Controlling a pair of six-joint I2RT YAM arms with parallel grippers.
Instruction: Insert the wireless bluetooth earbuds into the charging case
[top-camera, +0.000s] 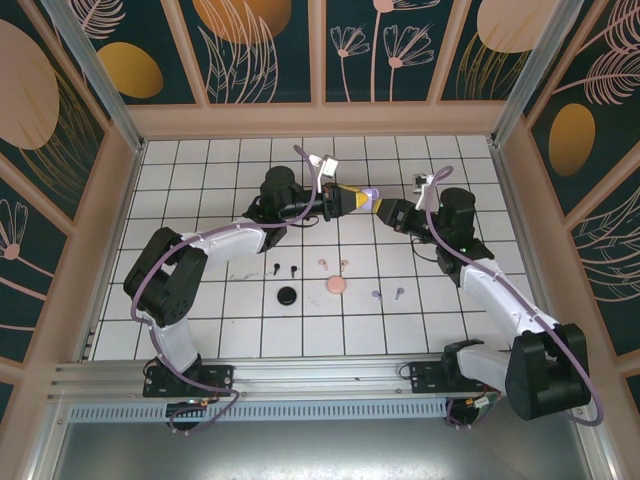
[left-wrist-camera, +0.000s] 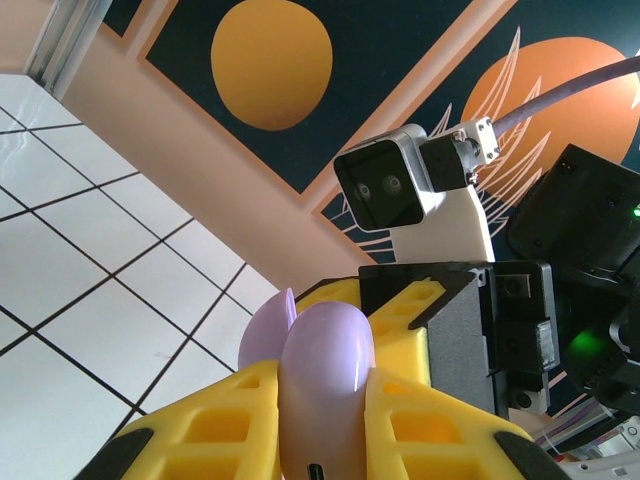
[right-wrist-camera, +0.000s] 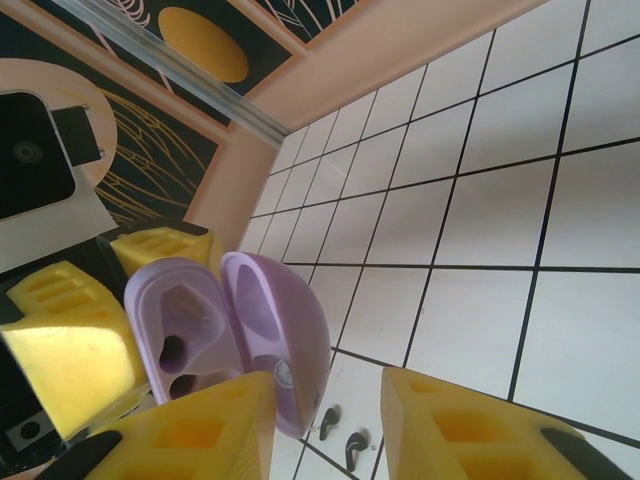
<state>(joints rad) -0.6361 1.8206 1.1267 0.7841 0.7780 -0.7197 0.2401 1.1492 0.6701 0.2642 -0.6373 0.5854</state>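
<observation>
The lilac charging case (left-wrist-camera: 325, 340) hangs above the floor, pinched between the yellow fingers of my left gripper (left-wrist-camera: 322, 392). From above, the left gripper (top-camera: 343, 201) holds the case (top-camera: 368, 193) tip to tip with my right gripper (top-camera: 380, 208). The case's lid (right-wrist-camera: 280, 325) is swung open, and the base (right-wrist-camera: 170, 335) shows two empty sockets. My right gripper (right-wrist-camera: 328, 388) has its jaws apart, the lid lying by its left finger (right-wrist-camera: 190, 435). On the tiles lie black earbuds (top-camera: 284, 269), pink earbuds (top-camera: 333, 264) and lilac earbuds (top-camera: 387, 294).
A black disc (top-camera: 287, 295) and a pink disc (top-camera: 335, 285) lie among the earbuds. Two black earbuds (right-wrist-camera: 340, 435) show on the floor below the case. Peach walls (top-camera: 320, 120) close in the tiled floor on three sides.
</observation>
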